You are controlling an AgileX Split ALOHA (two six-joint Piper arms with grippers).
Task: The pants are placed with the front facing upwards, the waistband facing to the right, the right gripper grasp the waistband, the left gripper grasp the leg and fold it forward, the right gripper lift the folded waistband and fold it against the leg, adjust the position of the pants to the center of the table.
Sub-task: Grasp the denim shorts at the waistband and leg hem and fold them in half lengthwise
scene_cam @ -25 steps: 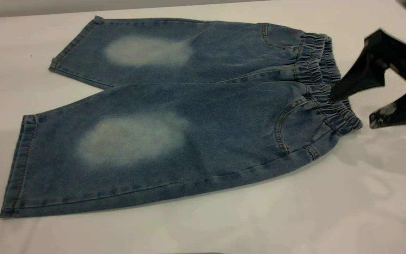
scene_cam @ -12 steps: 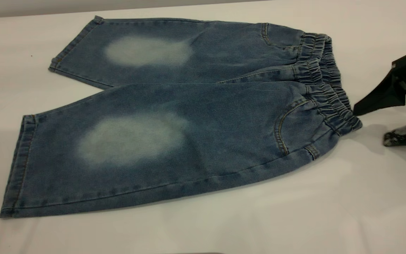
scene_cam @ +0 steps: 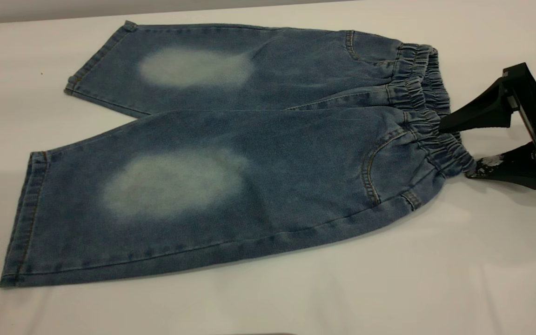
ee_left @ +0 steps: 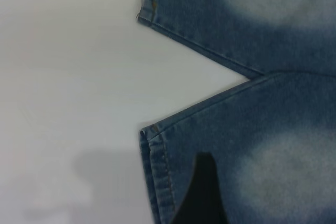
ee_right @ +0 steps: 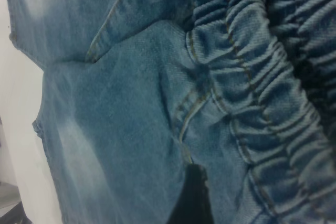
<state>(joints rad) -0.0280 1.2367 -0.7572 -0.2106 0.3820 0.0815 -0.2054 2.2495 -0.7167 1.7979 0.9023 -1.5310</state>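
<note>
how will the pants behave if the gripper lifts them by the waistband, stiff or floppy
Probably floppy: the pants lie flat and creased on the table, so the legs would likely drape and drag. The gathered waistband looks stretchy and may bunch between the right gripper fingers. The denim looks unlikely to slip.

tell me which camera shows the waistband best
The right wrist view: the waistband runs down the right side of the frame, gathers and stitching clear. The exterior view shows the waistband whole but small, with the open right gripper straddling it. The left wrist view shows only leg hems.
</note>
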